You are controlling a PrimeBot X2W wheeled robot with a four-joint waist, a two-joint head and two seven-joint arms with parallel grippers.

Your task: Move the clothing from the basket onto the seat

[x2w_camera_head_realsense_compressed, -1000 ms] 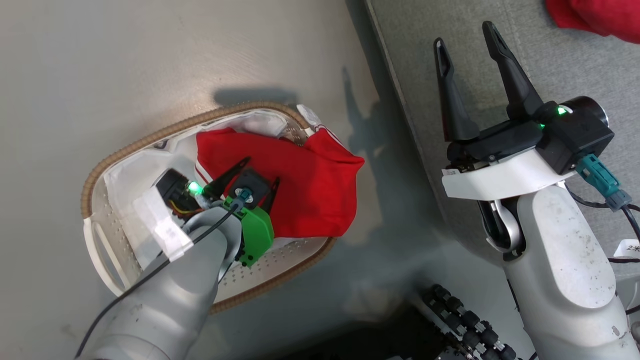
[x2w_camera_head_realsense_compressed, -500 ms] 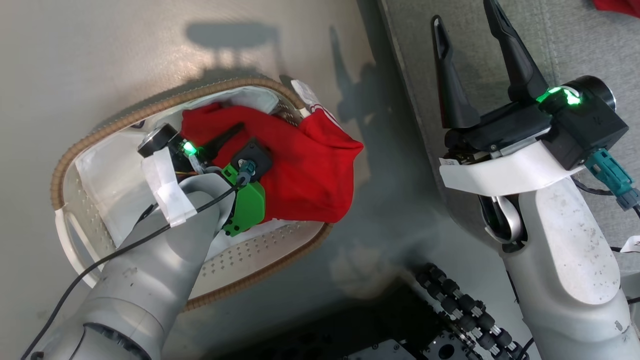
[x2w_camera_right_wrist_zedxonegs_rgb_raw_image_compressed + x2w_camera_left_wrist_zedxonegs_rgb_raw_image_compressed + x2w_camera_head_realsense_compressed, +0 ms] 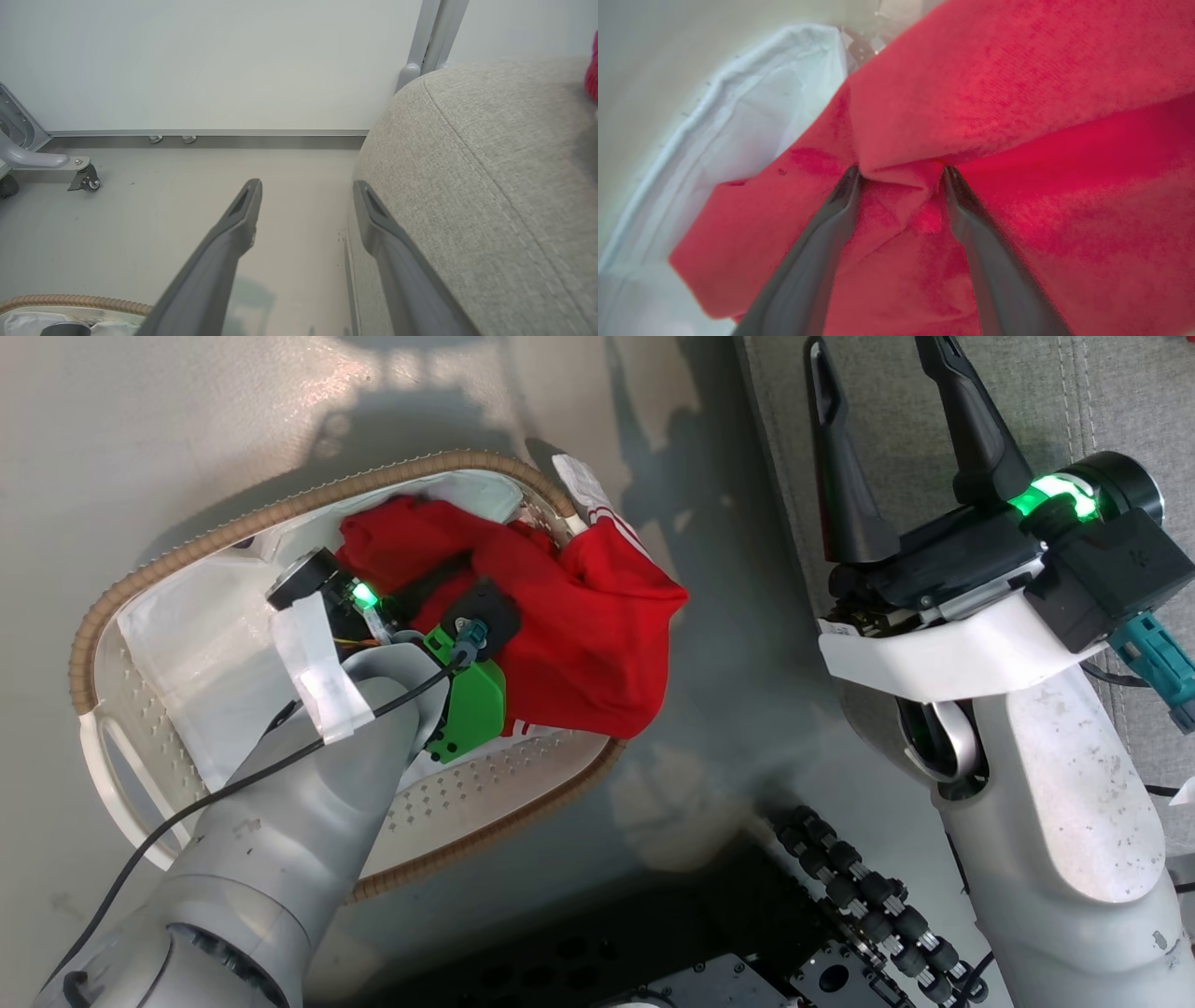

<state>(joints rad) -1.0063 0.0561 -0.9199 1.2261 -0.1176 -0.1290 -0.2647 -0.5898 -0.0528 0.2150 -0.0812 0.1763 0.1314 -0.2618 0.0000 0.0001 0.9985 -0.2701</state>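
Observation:
The basket [image 3: 280, 513], white with a brown woven rim, stands on the floor at the left. Red clothing [image 3: 579, 625] lies in it and spills over its right rim. My left gripper [image 3: 471, 581] is pushed down into that cloth. The left wrist view has the left gripper [image 3: 900, 171] open, tips pressed into the clothing [image 3: 1017, 93] with a raised fold between them, beside the white liner [image 3: 761, 107]. My right gripper [image 3: 873, 350] stands open and empty over the edge of the grey seat [image 3: 1027, 392]. That gripper [image 3: 307, 184] has the seat [image 3: 490, 163] to its right.
A sliver of red cloth [image 3: 592, 65] lies on the seat at the far right. My base with black rollers [image 3: 859, 915] is at the bottom. A caster of a wheeled frame [image 3: 84, 179] and a grey post [image 3: 434, 32] stand by the wall. The basket rim [image 3: 70, 301] shows low left.
The head camera has shifted. My left gripper has sunk deeper into the red clothing, and the cloth has bunched up around its fingers. The right gripper stays open.

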